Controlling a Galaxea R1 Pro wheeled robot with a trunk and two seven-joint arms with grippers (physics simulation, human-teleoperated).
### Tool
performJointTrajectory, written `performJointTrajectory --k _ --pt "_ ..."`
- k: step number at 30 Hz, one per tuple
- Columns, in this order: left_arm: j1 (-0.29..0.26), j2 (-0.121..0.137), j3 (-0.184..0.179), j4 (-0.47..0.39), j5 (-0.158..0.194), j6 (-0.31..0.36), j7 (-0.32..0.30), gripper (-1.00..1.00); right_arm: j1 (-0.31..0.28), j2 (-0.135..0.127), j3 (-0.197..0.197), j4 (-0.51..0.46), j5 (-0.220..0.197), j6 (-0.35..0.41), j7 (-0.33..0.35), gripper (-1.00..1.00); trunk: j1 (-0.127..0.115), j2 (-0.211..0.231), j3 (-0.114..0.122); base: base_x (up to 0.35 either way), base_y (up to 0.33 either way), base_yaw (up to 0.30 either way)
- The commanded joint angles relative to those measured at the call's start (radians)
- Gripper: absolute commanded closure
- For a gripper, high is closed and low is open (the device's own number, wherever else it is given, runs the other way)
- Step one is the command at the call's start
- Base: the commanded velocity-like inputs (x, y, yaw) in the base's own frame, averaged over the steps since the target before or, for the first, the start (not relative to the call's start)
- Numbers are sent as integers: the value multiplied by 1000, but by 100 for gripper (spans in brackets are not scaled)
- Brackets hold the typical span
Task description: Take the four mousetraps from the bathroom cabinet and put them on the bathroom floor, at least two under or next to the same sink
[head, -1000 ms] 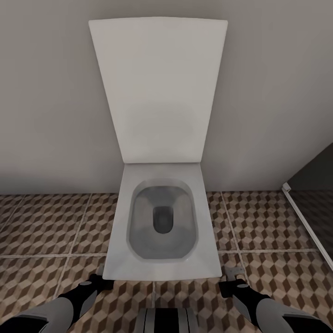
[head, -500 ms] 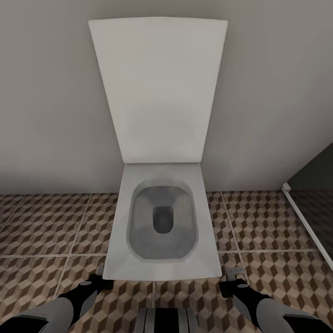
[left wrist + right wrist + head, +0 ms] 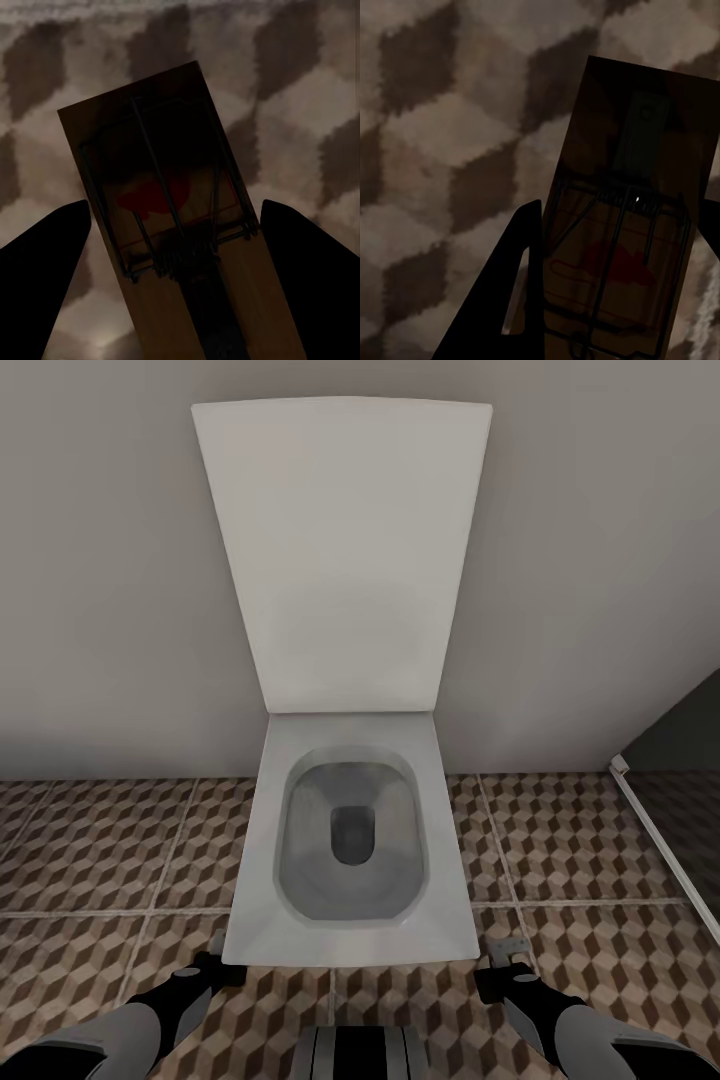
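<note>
In the left wrist view my left gripper (image 3: pixel 176 206) is shut on a mousetrap (image 3: pixel 161 120), a brown wooden board with a dark wire bar and a red mark, its dark fingers (image 3: pixel 52 270) pressed to both long edges. My right gripper (image 3: pixel 622 217) grips a second mousetrap (image 3: pixel 649 127) the same way. Behind both lies the cube-patterned bathroom floor (image 3: pixel 300 82). In the head view the left gripper (image 3: pixel 215 960) and right gripper (image 3: pixel 500 965) hang low over the bathroom floor (image 3: pixel 100 860), each with a sliver of trap (image 3: pixel 512 943) at its tip. The cabinet and the bathroom sink are out of view.
A white toilet (image 3: pixel 350 930) with its lid raised stands straight ahead against a grey wall, its front rim between my two grippers. A dark glass panel with a white frame (image 3: pixel 660 840) runs along the right. Tiled floor lies open on both sides of the toilet.
</note>
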Motion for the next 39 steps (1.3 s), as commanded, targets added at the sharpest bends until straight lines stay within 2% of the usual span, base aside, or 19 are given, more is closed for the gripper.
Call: performJointTrajectory --k 1,9,16,39 --pt "-1 0 -8 1 7 -3 -3 100 -1 0 -6 2 8 -1 -2 100 0 0 -1 0 0 0" --pt "0 0 -8 -1 8 -3 -3 100 -1 0 -5 2 8 -1 -2 100 0 0 -1 0 0 0" --pt "0 2 -8 -1 8 -4 -3 100 -1 1 -5 2 10 -1 -2 100 3 -2 -28 0 0 0" --pt "0 4 -8 -4 8 -8 -3 100 -1 1 -5 2 10 -1 -2 100 3 -2 -28 0 0 0"
